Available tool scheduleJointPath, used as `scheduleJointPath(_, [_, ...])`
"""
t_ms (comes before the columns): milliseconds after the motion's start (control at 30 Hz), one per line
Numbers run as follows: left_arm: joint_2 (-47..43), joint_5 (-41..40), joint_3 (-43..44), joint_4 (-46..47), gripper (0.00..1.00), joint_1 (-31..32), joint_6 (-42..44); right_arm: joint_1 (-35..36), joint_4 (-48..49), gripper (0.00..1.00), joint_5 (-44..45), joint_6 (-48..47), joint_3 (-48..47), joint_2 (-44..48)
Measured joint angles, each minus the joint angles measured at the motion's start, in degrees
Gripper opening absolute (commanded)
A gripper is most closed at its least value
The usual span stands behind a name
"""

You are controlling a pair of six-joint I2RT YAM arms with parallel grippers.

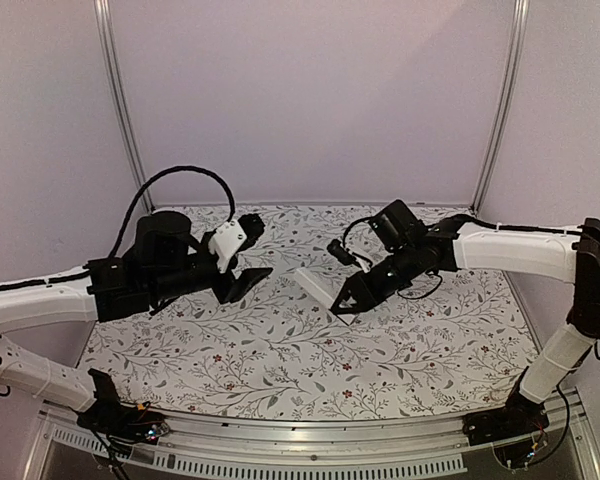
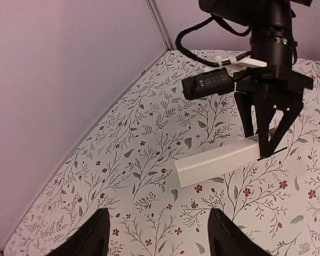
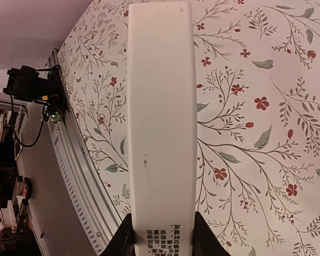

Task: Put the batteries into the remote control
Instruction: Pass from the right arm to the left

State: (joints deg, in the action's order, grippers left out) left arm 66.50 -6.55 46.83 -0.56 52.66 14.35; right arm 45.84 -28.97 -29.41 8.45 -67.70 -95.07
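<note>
One bench: a flat bench (image 1: 280,370) under white cloth printed with grey sprigs and small red flowers carries the work, with pale walls around it.
Two arms: the black-and-white left arm (image 1: 40,300) reaches in from the left and the black-and-white right arm (image 1: 520,250) from the right. Their ends face each other near mid-bench, apart.
Remote control: the slim long white plastic remote control (image 3: 161,106) is held by one end over the middle of the bench, its free end pointing toward the left arm. It looks raised off the cloth, though I cannot tell whether the far end touches. The face toward the right wrist camera is plain, with small print at the gripped end, and no open compartment shows on it.
Right jaws: pinching the remote control across its width at the printed end.
Left jaws: spread with nothing between them, aimed at the remote control's free end and not touching it.
Batteries: the tiny cylindrical batteries appear in none of the three views.
Step in hand: probably presenting the remote control so the left jaws can work on its battery cover.
Doing it well: the pinch should stay firm and clear of the cover. The bar is best kept level and low over the cloth. The left jaws should come in square to its length, then push along it rather than twist, so the bar does not pivot out of the pinch.
</note>
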Motion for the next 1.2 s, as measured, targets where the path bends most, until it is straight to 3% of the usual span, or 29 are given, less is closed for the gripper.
scheduleJointPath(267, [-5.6,-8.33,-6.43,5.73,0.63,12.46,19.54,-2.58,1.01,0.04,-15.93,13.18,-1.03,4.74])
scheduleJointPath(500, [-3.56,-17.66,-9.4,13.03,0.63,22.29,38.34,-2.58,10.99,0.04,-26.47,28.09,0.24,7.37])
scheduleJointPath(867, [4.52,-24.98,-13.88,38.71,0.63,27.39,64.87,-1.18,19.76,0.04,-31.89,44.39,1.03,10.03])
scheduleJointPath(1200, [9.86,-27.21,-13.94,51.15,0.6,27.58,76.54,1.03,21.35,0.04,-32.5,47.93,1.03,10.03])
